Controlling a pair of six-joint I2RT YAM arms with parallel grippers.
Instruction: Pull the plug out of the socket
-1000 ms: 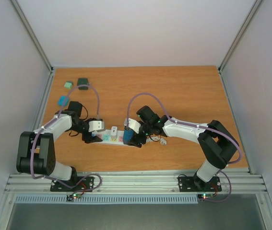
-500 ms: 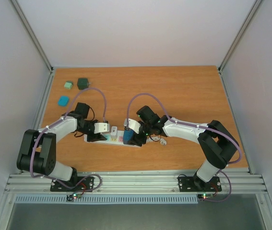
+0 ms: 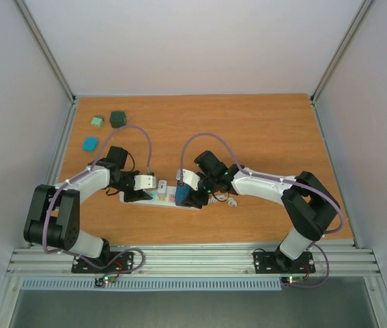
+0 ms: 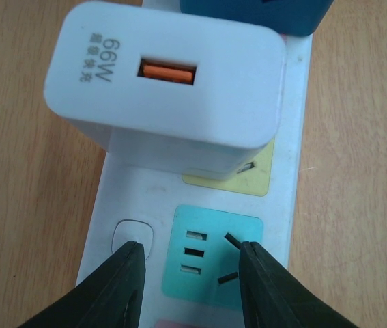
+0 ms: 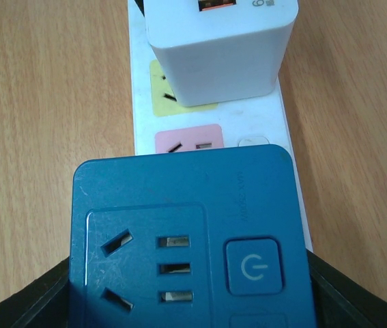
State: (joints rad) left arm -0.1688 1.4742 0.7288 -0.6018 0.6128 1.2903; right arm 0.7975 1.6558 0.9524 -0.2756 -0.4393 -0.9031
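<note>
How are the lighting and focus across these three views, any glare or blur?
Top external: soft, even light on the table, no glare; the power strip looks tiny. Left wrist: the white charger is sharp, its print legible, with a soft shadow beneath it. Right wrist: the blue adapter fills the foreground, crisp.

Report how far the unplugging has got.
Done: nothing visibly pulled yet. The white charger and the blue adapter both sit on the power strip. In hand: the right gripper clasps the blue adapter's sides, and the left gripper, fingers apart, is over the teal outlet beside the charger, apparently to brace the strip. Left: lift the adapter out, probably the charger after.
</note>
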